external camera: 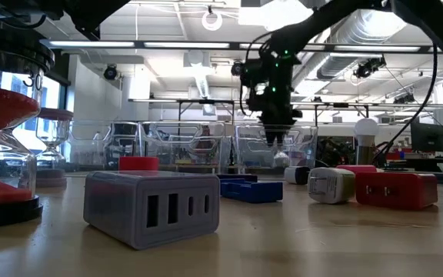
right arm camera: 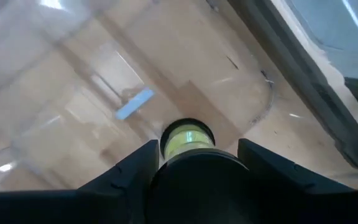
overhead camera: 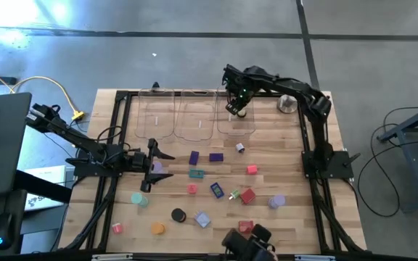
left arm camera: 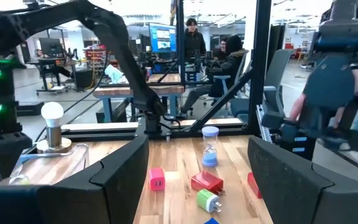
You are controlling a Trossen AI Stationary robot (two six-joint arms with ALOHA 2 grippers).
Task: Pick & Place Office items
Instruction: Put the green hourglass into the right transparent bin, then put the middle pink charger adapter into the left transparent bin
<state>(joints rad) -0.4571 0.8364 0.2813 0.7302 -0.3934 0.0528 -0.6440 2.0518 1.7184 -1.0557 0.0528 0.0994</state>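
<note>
Right gripper [overhead camera: 236,109] hangs over the right tray [overhead camera: 247,127], jaws clasping a yellow-green timer [right arm camera: 187,138]; release low, centred. Left gripper [overhead camera: 153,165] waits open.

From my station I list the table [overhead camera: 267,145] as pale wood planks, smooth and lightly sheened, framed by matt black metal rails [overhead camera: 122,138]. Three trays [overhead camera: 198,112] are clear glossy plastic that catches reflections. The grey charger block [external camera: 151,206] looks like matt plastic with a faintly ribbed surface; the red adapter [external camera: 394,189] is smoother, slightly glossy plastic. The hourglass [external camera: 4,146] pairs clear glass with a black base. The white ball [left arm camera: 52,112] sits matt on a shiny metal base.
</note>
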